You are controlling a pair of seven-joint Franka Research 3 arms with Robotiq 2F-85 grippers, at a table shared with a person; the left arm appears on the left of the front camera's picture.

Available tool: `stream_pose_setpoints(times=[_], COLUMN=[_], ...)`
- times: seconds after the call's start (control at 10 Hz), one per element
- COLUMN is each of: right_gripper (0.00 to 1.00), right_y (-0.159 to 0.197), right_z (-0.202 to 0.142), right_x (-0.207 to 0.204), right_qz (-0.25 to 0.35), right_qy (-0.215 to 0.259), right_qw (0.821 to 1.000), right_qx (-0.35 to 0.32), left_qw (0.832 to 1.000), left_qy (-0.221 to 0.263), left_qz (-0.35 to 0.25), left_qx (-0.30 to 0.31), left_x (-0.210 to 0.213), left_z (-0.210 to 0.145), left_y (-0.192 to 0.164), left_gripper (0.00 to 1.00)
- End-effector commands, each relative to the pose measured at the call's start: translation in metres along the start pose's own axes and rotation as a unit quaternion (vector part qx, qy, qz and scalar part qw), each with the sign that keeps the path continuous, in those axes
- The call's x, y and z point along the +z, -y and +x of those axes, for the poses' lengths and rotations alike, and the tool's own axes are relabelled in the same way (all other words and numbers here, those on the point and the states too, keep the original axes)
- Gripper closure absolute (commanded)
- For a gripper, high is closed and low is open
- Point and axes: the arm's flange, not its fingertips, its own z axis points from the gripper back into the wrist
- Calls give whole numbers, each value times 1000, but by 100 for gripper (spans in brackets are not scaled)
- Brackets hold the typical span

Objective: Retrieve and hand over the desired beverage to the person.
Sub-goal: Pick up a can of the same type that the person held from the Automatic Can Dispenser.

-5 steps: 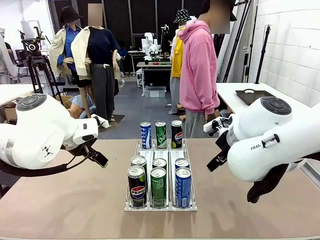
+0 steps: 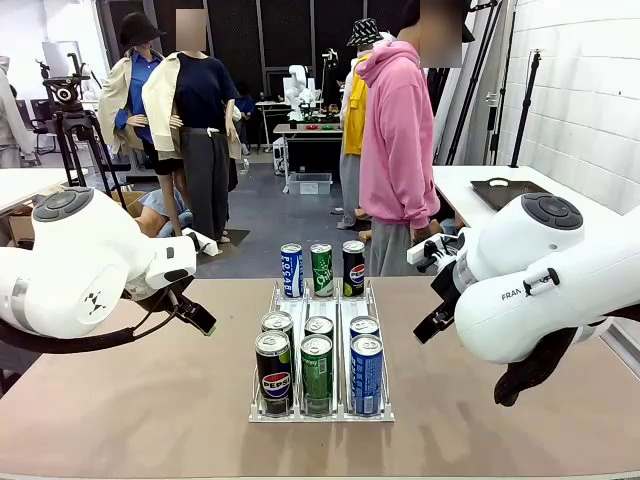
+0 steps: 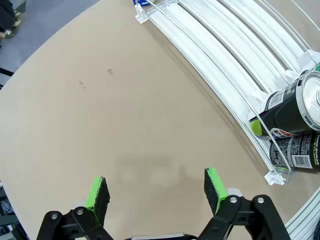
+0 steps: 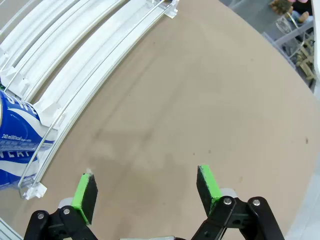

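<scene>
A clear rack sat mid-surface. Its three lanes held drink cans: a black can, a green can and a blue can at the near end, three more right behind them, and three at the far end. The person in the pink hooded top stood beyond the far edge, at about 1 o'clock from the rack.

The left arm hung at the rack's 9 o'clock and the right arm at its 3 o'clock, both apart from it. The left gripper had its fingers spread wide over bare surface, holding nothing. The rack's wire rail ran between it and the black can at 3 o'clock. The right gripper was likewise spread and empty, with the blue can at 9 o'clock behind the rail.

A tripod stood far off at 10 o'clock. A dark tray lay on a white side surface at 2 o'clock.
</scene>
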Motion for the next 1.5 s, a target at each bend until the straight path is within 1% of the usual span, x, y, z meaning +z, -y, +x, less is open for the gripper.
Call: stream_pose_setpoints(times=[0.0, 1.1, 1.2, 1.3, 1.4], right_gripper=[0, 0, 0, 0, 0], right_y=[0, 0, 7, 17, 28], right_z=[0, 0, 2, 7, 16], right_x=[0, 0, 12, 24, 40], right_qz=[0, 0, 14, 33, 40], right_qy=[0, 0, -3, -14, -12], right_qw=[1000, 1000, 1000, 999, 999], right_qx=[-1, 0, -7, -31, -30], left_qw=[1000, 1000, 1000, 999, 998], left_qy=[2, 0, 4, -2, -6], left_qz=[1, 0, -4, -37, -58], left_qx=[0, 0, -9, -1, 5], left_x=[1, 0, 17, 35, 54], left_z=[0, 0, 9, 21, 36], left_y=[-2, 0, -4, -11, -24], left_gripper=[0, 0, 0, 0, 0])
